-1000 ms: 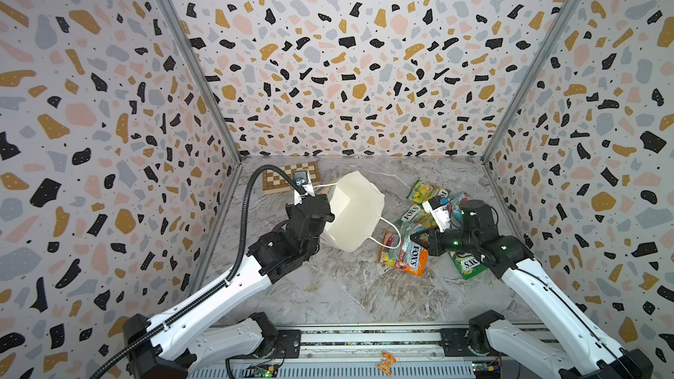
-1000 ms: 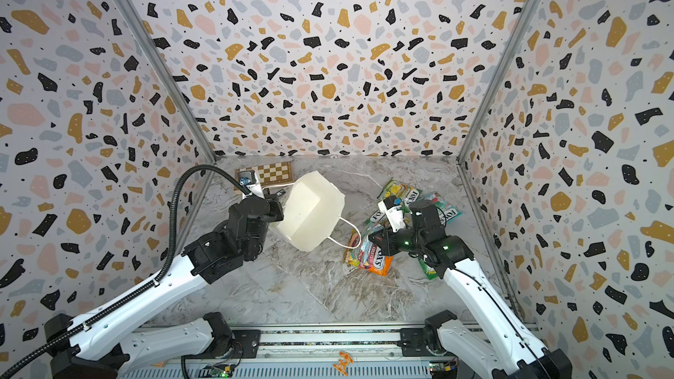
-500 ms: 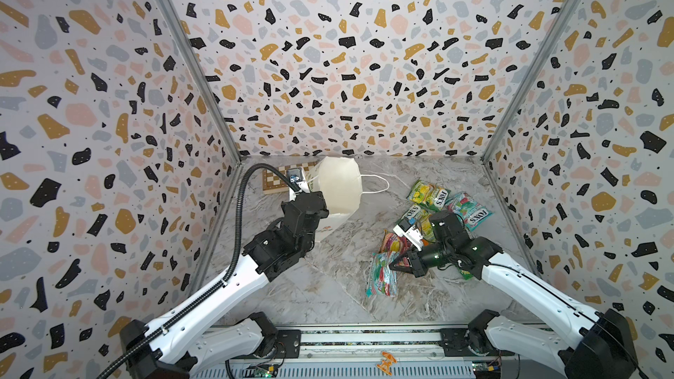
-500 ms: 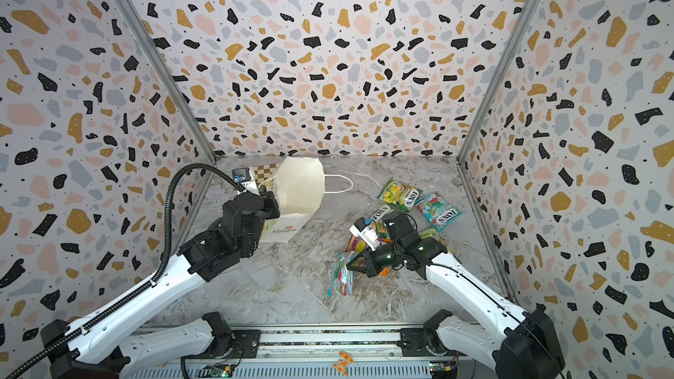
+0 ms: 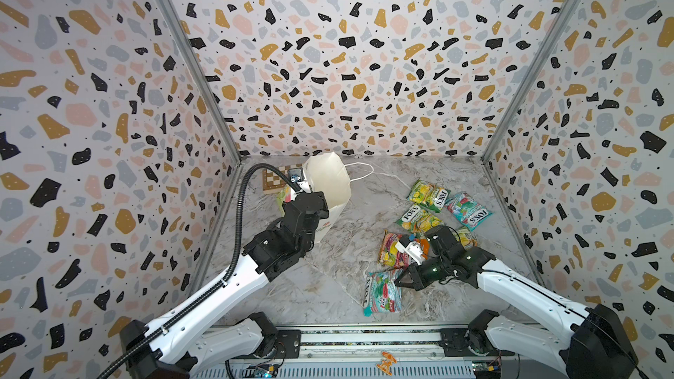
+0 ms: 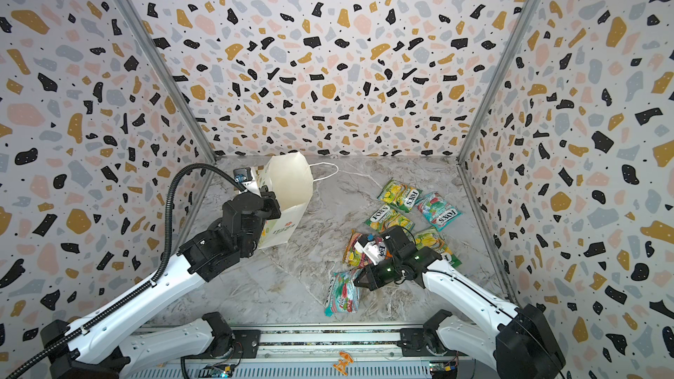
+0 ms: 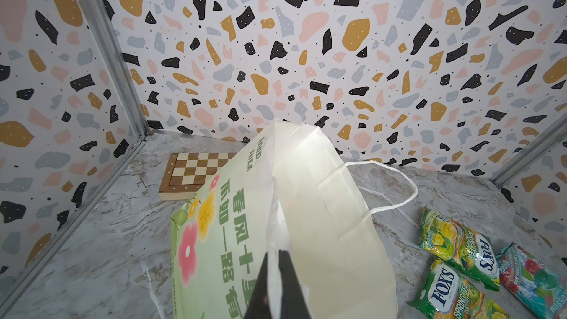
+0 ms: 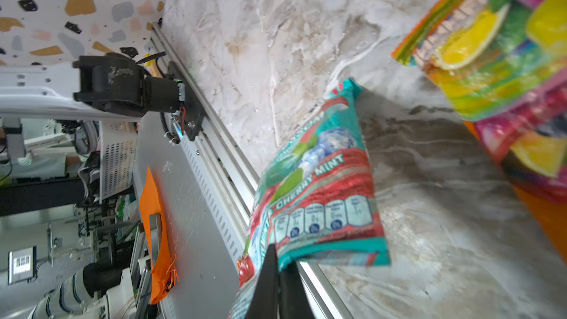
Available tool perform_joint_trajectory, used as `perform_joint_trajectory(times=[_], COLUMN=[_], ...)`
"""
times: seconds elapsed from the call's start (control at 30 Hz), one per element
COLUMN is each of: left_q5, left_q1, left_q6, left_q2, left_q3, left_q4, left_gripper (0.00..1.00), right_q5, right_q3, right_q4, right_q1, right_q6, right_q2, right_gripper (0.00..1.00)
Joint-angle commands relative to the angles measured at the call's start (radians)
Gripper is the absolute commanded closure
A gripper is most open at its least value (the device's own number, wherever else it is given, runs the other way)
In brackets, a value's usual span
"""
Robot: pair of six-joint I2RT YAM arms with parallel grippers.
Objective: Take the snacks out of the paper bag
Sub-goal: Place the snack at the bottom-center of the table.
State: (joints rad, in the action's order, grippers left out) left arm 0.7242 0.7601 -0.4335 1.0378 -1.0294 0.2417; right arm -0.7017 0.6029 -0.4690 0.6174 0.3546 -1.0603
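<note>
Both top views: left end effector [image 5: 321, 211], clamped on the seemingly emptied paper bag [image 5: 328, 180], has swung it to eleven o'clock; right end effector [image 5: 401, 281] drags a pinched teal snack [image 5: 381, 293] frontward.

You have bright, even light from overhead in both top views, and the shadows on the marbled surface [image 5: 328, 286] are soft and sit close under the arms. Your left wrist view is sharp. The paper bag [image 7: 322, 210] glows faintly translucent there, and the wall post [image 7: 106, 41] looks slightly bowed near the edge. Your right wrist view is smeared: the orange-pink packet [image 8: 506, 87] is badly blurred, and the teal packet [image 8: 316, 179] is clearer, with foil glints and a dark shadow beside it.
</note>
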Motion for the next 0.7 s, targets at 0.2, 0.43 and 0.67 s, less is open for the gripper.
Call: perform_joint_trajectory(times=[0.2, 0.43, 0.67], left_q5=[-0.041, -0.099, -0.234], left_q1=[-0.004, -0.004, -0.005], left_q6=[0.016, 0.029, 0.065], left_q2=[-0.007, -0.009, -0.011], left_q3=[-0.036, -0.038, -0.071], left_q4=[-0.047, -0.07, -0.115], left_gripper=[1.0, 1.0, 1.0], right_q5=[0.267, 0.396, 0.602], right_q3=[0.002, 0.017, 0.034], right_q4=[-0.066, -0.08, -0.079], right_q1=[0.025, 0.028, 0.026], right_q6=[0.09, 0.132, 0.201], right_q2=[0.007, 0.016, 0.069], right_gripper=[0.67, 0.45, 0.36])
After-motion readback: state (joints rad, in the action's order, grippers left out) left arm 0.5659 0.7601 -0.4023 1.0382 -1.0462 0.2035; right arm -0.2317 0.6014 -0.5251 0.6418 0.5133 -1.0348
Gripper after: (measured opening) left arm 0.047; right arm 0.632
